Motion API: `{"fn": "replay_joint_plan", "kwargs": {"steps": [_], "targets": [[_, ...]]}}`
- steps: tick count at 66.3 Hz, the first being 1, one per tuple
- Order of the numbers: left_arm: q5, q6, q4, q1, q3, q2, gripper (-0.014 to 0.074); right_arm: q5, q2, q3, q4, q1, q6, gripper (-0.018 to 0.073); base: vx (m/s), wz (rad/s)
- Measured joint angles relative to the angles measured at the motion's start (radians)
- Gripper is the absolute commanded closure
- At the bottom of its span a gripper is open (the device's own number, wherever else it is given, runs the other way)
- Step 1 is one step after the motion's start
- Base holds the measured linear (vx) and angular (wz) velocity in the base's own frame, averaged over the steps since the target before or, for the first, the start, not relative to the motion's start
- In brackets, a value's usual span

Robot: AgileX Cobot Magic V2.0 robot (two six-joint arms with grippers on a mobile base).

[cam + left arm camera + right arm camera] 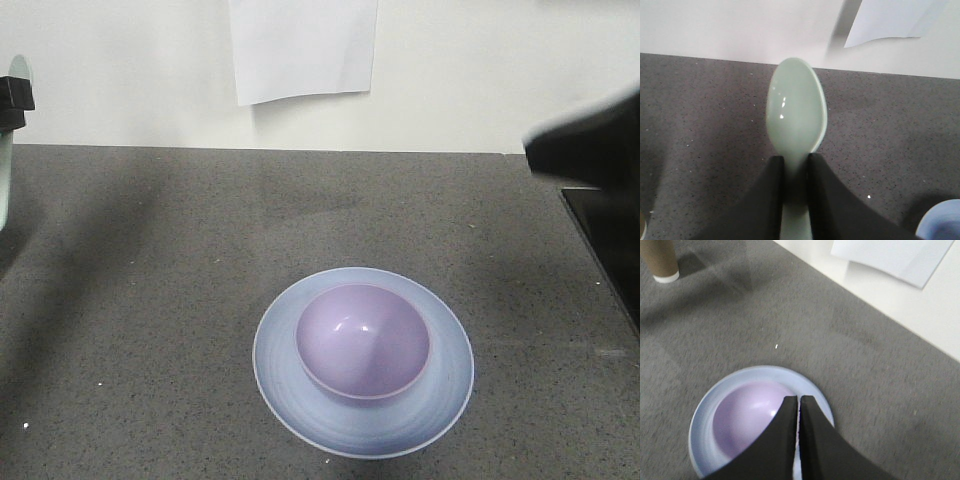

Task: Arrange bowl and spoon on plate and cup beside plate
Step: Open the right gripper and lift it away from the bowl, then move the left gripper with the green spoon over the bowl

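While the left hand (795,172) clamps the spoon (796,112), only the right wrist view shows the cup (660,260) beyond the closed right hand (798,407).

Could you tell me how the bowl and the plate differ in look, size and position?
The bowl is lavender-purple; the plate is pale blue. The bowl is deeper and narrower; the plate is shallow and wider, its rim showing all around the bowl. The bowl sits on the plate, while the plate rests on the dark speckled table. Both are round and plain.
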Motion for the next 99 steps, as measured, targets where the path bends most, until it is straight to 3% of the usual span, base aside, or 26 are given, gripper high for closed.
{"fn": "replay_joint_plan", "kwargs": {"steps": [6, 20, 26, 36, 45, 59, 67, 83, 99], "targets": [[0.007, 0.081, -0.097, 0.000, 0.000, 0.000, 0.0602, -0.020, -0.110, 0.144, -0.003, 0.000, 0.000, 0.0564, 0.00, 0.00], [0.047, 0.412, -0.461, -0.050, 0.000, 0.006, 0.0604, -0.110, -0.318, 0.415, -0.018, 0.000, 0.017, 0.0564, 0.00, 0.00], [0.085, 0.469, -0.517, -0.102, -0.024, 0.034, 0.0604, -0.158, -0.383, 0.499, -0.027, 0.000, 0.023, 0.0564, 0.00, 0.00], [0.173, 0.481, -0.497, -0.195, -0.121, 0.127, 0.0604, -0.196, -0.435, 0.577, -0.034, 0.000, 0.040, 0.0564, 0.00, 0.00], [0.248, 0.444, -0.420, -0.291, -0.201, 0.229, 0.0604, -0.207, -0.439, 0.609, -0.063, 0.000, 0.060, 0.0564, 0.00, 0.00], [0.306, 0.410, -0.300, -0.439, -0.220, 0.360, 0.0604, -0.219, -0.439, 0.613, -0.137, 0.000, 0.129, 0.0564, 0.00, 0.00], [0.313, 0.409, -0.287, -0.505, -0.220, 0.422, 0.0604, -0.220, -0.439, 0.613, -0.154, 0.000, 0.150, 0.0564, 0.00, 0.00], [0.347, 0.390, -0.274, -0.570, -0.220, 0.522, 0.0604, -0.224, -0.439, 0.613, -0.158, 0.000, 0.154, 0.0564, 0.00, 0.00], [0.369, 0.366, -0.248, -0.577, -0.220, 0.550, 0.0602, -0.224, -0.439, 0.613, -0.159, 0.000, 0.156, 0.0564, 0.00, 0.00]]}}
